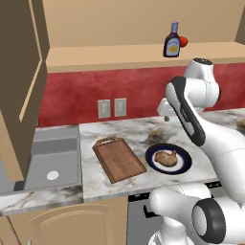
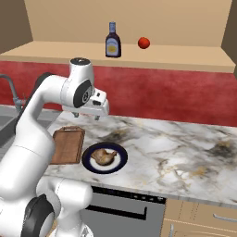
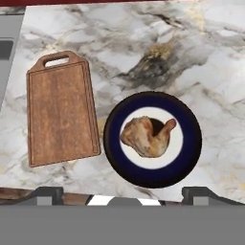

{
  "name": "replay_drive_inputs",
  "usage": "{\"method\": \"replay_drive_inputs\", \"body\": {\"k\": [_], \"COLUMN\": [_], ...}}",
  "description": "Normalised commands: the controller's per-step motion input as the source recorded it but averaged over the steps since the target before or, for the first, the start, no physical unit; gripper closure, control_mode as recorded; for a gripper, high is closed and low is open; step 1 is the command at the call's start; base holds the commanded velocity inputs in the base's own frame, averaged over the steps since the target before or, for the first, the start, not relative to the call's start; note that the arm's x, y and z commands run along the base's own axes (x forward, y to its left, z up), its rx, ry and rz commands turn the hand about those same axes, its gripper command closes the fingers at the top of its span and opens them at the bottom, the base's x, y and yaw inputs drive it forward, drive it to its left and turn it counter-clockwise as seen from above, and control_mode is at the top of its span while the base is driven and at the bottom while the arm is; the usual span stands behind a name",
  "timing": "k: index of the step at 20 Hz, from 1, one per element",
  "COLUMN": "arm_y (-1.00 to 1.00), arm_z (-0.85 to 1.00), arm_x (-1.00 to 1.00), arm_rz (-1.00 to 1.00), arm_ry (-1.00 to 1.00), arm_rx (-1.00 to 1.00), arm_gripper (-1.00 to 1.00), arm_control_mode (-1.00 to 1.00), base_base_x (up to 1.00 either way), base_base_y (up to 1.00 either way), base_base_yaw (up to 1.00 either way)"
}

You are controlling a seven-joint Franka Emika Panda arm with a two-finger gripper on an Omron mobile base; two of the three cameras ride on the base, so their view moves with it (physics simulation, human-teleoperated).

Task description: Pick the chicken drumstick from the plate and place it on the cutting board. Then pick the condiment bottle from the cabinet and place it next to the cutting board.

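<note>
One chicken drumstick [image 3: 147,136], golden-brown, glossy, on plate [image 3: 189,158] | claw [image 2: 90,115] wide open, empty

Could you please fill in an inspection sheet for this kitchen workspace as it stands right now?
Surface: marble counter, dark scorch-like patches.
Job's things: chicken drumstick lies on the plate; cutting board bare, beside the plate, apart from it; condiment bottle upright on the cabinet shelf.
Clutter: red ball on the shelf beside the bottle.
Grippers: gripper open, above the counter, holding nothing.
Cables: nothing seen.
Surroundings: sink left of the board, wall outlets, red backsplash.
</note>
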Motion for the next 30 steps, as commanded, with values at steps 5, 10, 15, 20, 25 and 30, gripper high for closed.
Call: {"method": "replay_drive_inputs", "body": {"k": [5,10,15,20,25,30], "arm_y": [-0.20,-0.14,-0.13,-0.13,-0.10,-0.02], "arm_z": [-0.14,-0.11,-0.12,-0.13,-0.17,-0.24], "arm_x": [-0.09,-0.06,-0.05,-0.02,-0.07,-0.02], "arm_rz": [-0.04,-0.08,-0.11,-0.12,-0.10,-0.04], "arm_ry": [0.00,0.00,0.00,0.00,0.00,0.00], "arm_rx": [0.00,0.00,0.00,0.00,0.05,0.10], "arm_gripper": [-1.00,-1.00,-1.00,-1.00,-1.00,-1.00], "arm_control_mode": [-1.00,-1.00,-1.00,-1.00,-1.00,-1.00], "base_base_x": [0.00,0.00,0.00,0.00,0.00,0.00], "base_base_y": [0.00,0.00,0.00,0.00,0.00,0.00], "base_base_yaw": [0.00,0.00,0.00,0.00,0.00,0.00]}}
